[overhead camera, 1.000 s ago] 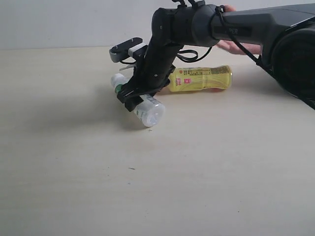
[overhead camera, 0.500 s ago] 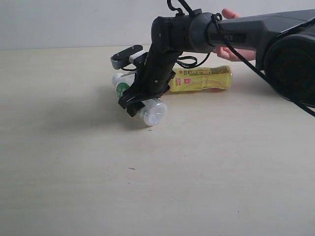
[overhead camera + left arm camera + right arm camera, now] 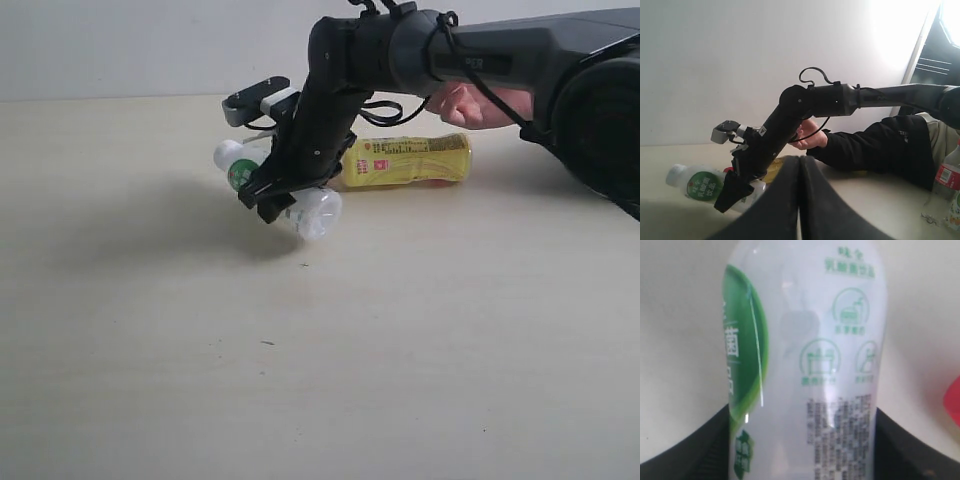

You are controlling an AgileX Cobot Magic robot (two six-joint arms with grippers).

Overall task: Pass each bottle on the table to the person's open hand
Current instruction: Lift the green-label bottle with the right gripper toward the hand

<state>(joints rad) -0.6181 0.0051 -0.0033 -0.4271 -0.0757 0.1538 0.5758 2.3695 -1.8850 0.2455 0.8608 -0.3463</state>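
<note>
My right gripper (image 3: 283, 200) is shut on a white-capped bottle with a green-circle label (image 3: 318, 213), held nearly level just above the table (image 3: 200, 350). That bottle (image 3: 810, 365) fills the right wrist view, with a dark finger on each side of it. The yellow bottle (image 3: 410, 160) lies on its side behind the arm. The person's hand (image 3: 470, 103) is open at the back right, behind the arm. In the left wrist view my left gripper (image 3: 800, 162) is shut and empty, well away from the held bottle (image 3: 702, 182). It is out of the exterior view.
A clear bottle with a red label (image 3: 945, 175) stands at the edge of the left wrist view beside the person's dark sleeve (image 3: 880, 150). A red cap (image 3: 952, 397) shows beside the held bottle. The right arm (image 3: 500, 60) spans the back right.
The right gripper has closed on the white-capped bottle. The person's hand has come further into view behind the arm.
</note>
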